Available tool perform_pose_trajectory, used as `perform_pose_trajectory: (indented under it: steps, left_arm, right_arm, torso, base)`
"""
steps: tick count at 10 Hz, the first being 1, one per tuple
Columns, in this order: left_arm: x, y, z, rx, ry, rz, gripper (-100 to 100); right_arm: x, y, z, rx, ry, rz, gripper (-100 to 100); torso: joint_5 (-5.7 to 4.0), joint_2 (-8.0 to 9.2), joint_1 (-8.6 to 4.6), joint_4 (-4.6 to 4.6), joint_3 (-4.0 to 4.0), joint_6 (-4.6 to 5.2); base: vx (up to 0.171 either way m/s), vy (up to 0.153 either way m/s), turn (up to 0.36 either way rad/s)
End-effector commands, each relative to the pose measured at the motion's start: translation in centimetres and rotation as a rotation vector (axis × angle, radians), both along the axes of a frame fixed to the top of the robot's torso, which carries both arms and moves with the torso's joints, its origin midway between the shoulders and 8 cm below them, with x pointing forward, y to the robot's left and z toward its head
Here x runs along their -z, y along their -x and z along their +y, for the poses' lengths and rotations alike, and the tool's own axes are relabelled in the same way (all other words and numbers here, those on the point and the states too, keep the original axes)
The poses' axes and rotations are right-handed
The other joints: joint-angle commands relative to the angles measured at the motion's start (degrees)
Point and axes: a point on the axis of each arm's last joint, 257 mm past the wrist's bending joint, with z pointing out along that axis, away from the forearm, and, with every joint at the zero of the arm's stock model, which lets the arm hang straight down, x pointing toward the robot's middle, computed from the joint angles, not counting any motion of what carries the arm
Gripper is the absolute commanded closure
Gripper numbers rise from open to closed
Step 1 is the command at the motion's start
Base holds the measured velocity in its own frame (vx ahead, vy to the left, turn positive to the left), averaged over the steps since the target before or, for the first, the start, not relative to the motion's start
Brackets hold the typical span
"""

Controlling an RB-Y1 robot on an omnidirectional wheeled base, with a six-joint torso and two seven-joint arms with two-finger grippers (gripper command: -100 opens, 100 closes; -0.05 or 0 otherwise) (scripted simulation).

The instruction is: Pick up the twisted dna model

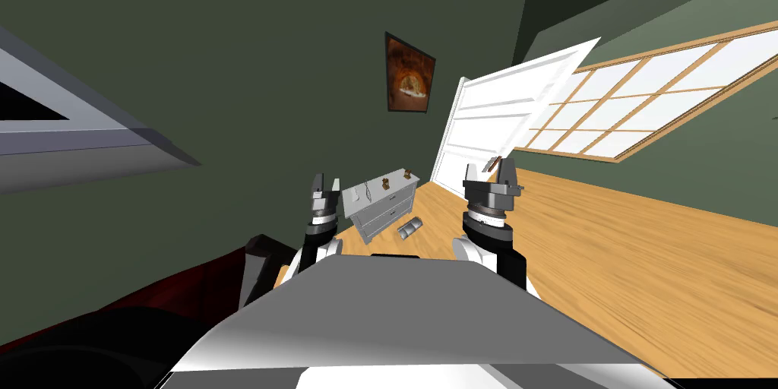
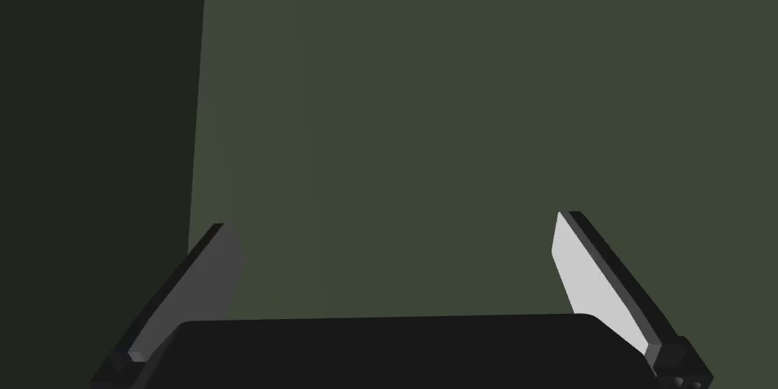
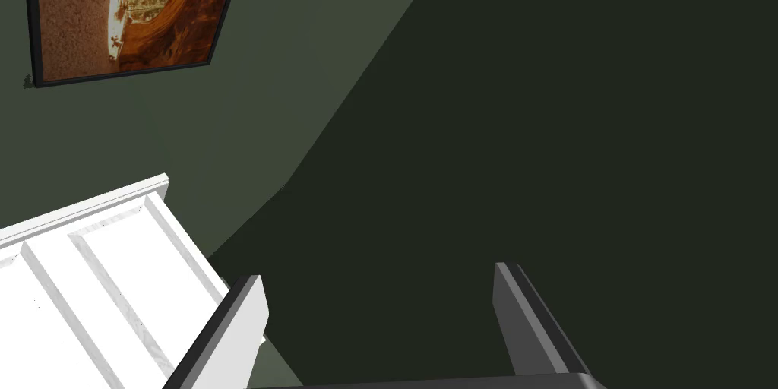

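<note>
so the left hand (image 2: 395, 222) and right hand (image 3: 377, 273) are held up, fingers spread, pinching nothing, because the dresser (image 1: 384, 213) stands well apart. the dna model is likely among the small items (image 1: 409, 174) on top; which one, cannot tell.

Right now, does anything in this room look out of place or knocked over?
A small grey cylinder lies on its side on the wooden floor, by the foot of the white dresser; I cannot tell what it is. The slant is only my camera's.
</note>
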Motion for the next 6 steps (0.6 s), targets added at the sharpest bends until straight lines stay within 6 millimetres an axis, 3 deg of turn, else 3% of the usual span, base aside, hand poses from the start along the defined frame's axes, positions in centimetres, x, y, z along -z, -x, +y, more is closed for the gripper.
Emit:
perform_pose_trajectory:
  steps: [1, 6]
  left_arm:
    - [0.4, -0.2, -0.3, 0.009, -0.035, 0.017, -100]
    - [3.4, -1.3, -1.4, 0.016, -0.198, 0.119, -100]
  right_arm:
    - [0.0, 0.0, 0.0, 0.0, 0.0, 0.0, 0]
    - [0.0, 0.0, 0.0, 0.0, 0.0, 0.0, 0]
  torso:
    - [0.0, 0.0, 0.0, 0.0, 0.0, 0.0]
    - [-0.02, 0.11, -0.11, 0.02, 0.06, 0.0]
  base:
    - [-0.007, -0.006, -0.011]
    - [-0.024, -0.027, -0.023]
